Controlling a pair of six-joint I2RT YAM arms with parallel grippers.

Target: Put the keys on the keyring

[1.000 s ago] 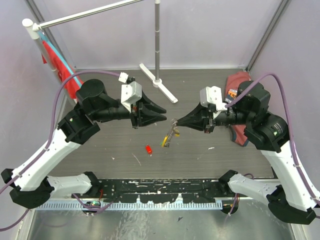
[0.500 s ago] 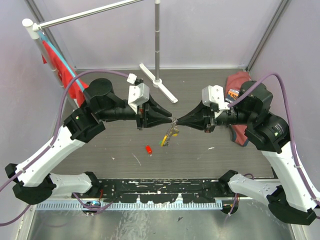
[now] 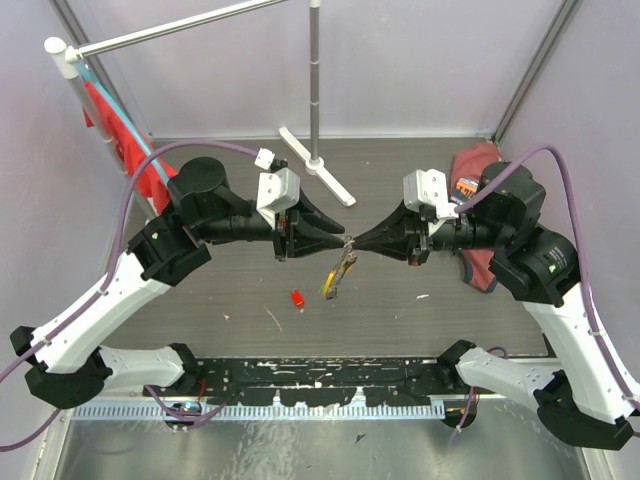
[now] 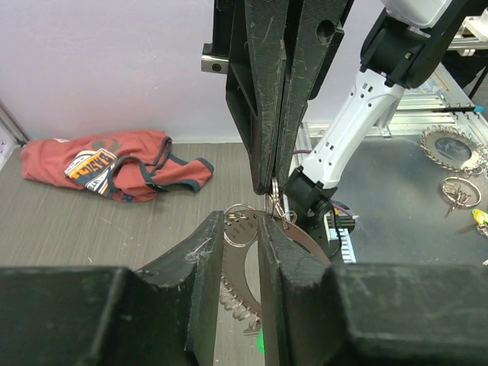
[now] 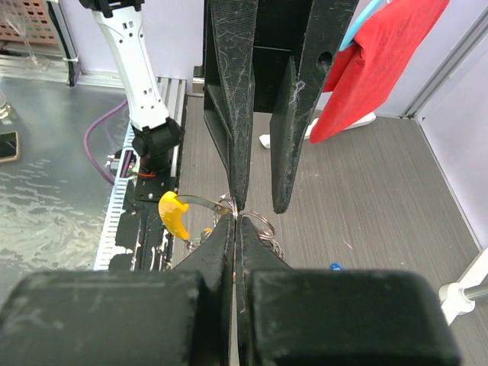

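Since a second ago the left hand [image 4: 240, 226] has moved in slightly from the left, so that its tips now meet those of the right hand [image 5: 236, 221] above the middle of the tabletop [image 3: 400, 310]. Over the last half second little has changed beyond the hanging tags settling more nearly straight down.

The right hand is clenched, its fingers [image 5: 221, 252] pressed together on the top of the keyring [image 3: 341, 266]. The left hand's fingers [image 4: 204, 255] stand a narrow gap apart with nothing between them; the keyring is at their tips.

Below the two hands the keyring hangs clear of the tabletop, with the curved yellow tag [image 5: 174, 214] and the green tag [image 3: 324, 288] at its lower end.

The red key [image 3: 297, 298] lies on the tabletop, down and to the left of the hanging tags and apart from them.

A red garment [image 4: 114, 164] lies at the right side of the tabletop, behind the right arm.
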